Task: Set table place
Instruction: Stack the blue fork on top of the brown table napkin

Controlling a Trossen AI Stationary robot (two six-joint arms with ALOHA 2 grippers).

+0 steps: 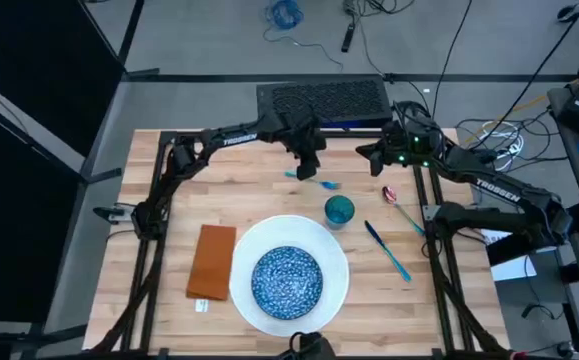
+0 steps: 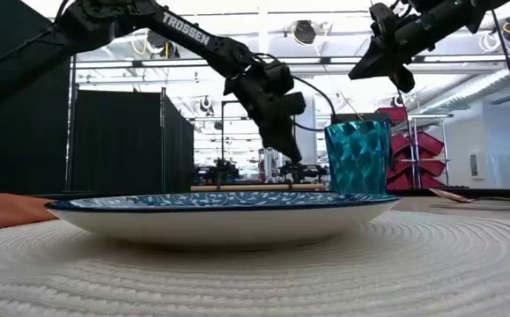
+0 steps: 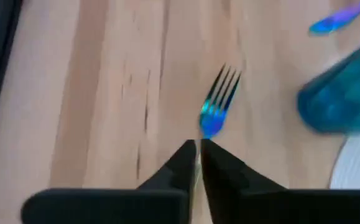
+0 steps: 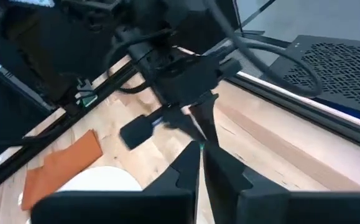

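Place setting on the bench (image 1: 149, 160), seen from above. The placemat (image 1: 337, 262) lies at the near-centre of the bench, with the plate (image 1: 287, 281) resting on its middle. The napkin (image 1: 212, 262) lies flat at 9 o'clock of the placemat, just beside its rim. The cup (image 1: 339, 211) stands upright at 1 o'clock, at the rim. A knife (image 1: 387, 251) lies at 3 o'clock, angled; a spoon (image 1: 399, 204) lies beyond it at 2 o'clock. The fork (image 3: 220, 99) lies on the bench, tines forward, under the left tool (image 3: 198, 149), whose fingers are open above it at 12 o'clock of the cup. The right tool (image 4: 201, 152), fingers together and holding nothing, hangs raised at 1 o'clock over the far right of the bench.
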